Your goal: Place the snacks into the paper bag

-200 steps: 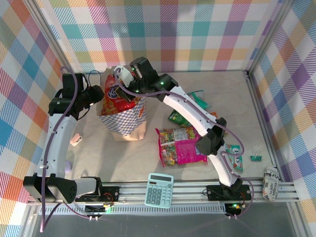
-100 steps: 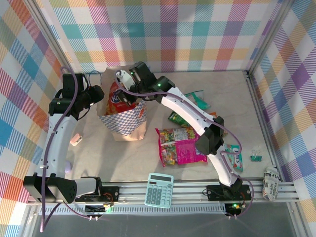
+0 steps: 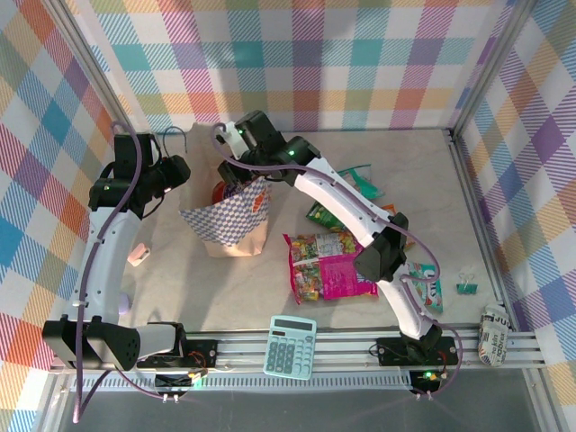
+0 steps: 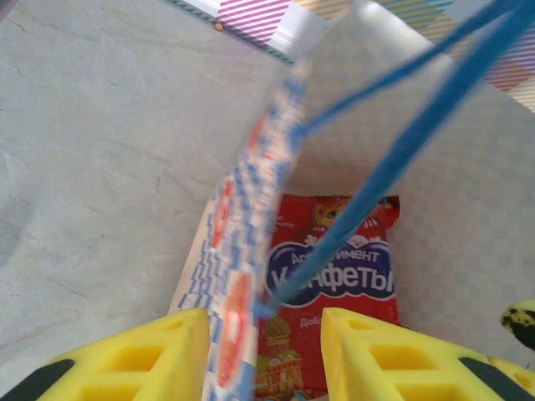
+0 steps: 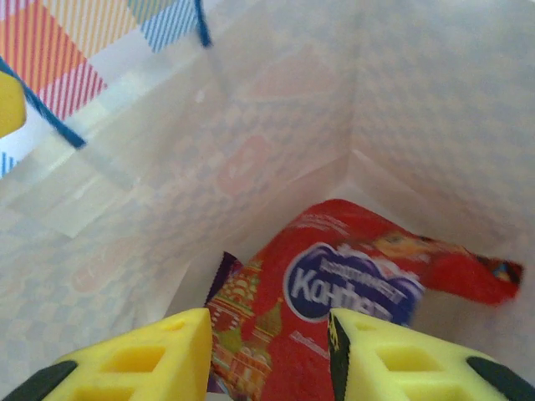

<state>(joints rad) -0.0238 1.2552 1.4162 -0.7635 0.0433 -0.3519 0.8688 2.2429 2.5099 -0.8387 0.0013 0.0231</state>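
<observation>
- The right gripper (image 5: pixel 269 330) is seen within the mouth of the paper bag (image 5: pixel 276 109). Its yellow fingers (image 5: pixel 150 351) are held apart, and only their blocky, hollowed ends are shown, the rest being cut off at the lower edge.
- Beneath them the red-orange packet (image 5: pixel 334 292) is laid on the bag's floor, clear of both fingers. It is glossy, creased plastic with a blue oval label, and its lettering is blurred.
- A dark purple corner (image 5: pixel 222 269) is tucked at the packet's left edge; what it belongs to cannot be told.
- The left gripper (image 4: pixel 266 334) is set astride the checker-banded rim (image 4: pixel 251 192), its fingers apart, one outside the bag and one inside. Whether the paper is touched by either finger cannot be made out through the blur.
- A thin blue cord handle (image 4: pixel 401 142) is stretched across the view, smeared out of focus.
- From above, the bag is seen upright on the pale marbled table (image 3: pixel 423 171), its opening largely hidden by the right arm.
- To its right, flat on the table, the big magenta packet (image 3: pixel 337 274) is shown nearly whole, while the green packet (image 3: pixel 322 214) and the teal packet (image 3: pixel 434 295) are partly covered by that arm.
</observation>
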